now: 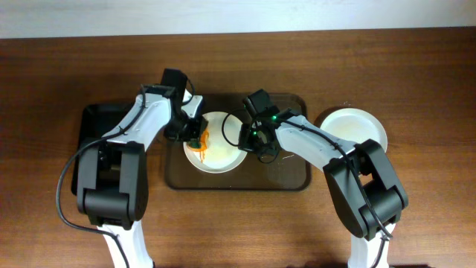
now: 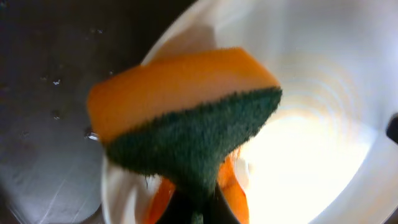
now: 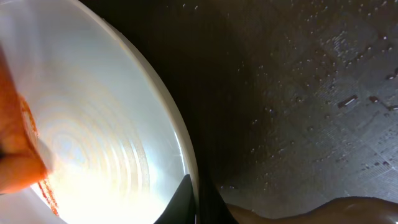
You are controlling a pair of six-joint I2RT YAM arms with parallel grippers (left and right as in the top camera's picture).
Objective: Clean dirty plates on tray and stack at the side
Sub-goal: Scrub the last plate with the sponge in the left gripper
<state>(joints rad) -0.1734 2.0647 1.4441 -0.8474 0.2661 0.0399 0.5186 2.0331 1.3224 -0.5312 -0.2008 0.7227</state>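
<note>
One white plate lies on the brown-grey tray, with an orange sauce streak at its left side. My left gripper is shut on an orange sponge with a green scrub pad, pressed on the plate's left part beside the sauce. My right gripper is shut on the plate's right rim; its fingers pinch the edge of the plate above the wet tray floor. White plates sit on the table right of the tray; how many are stacked I cannot tell.
A smaller black tray lies left of the brown tray, under my left arm. The wooden table extends all around. Water drops dot the tray floor.
</note>
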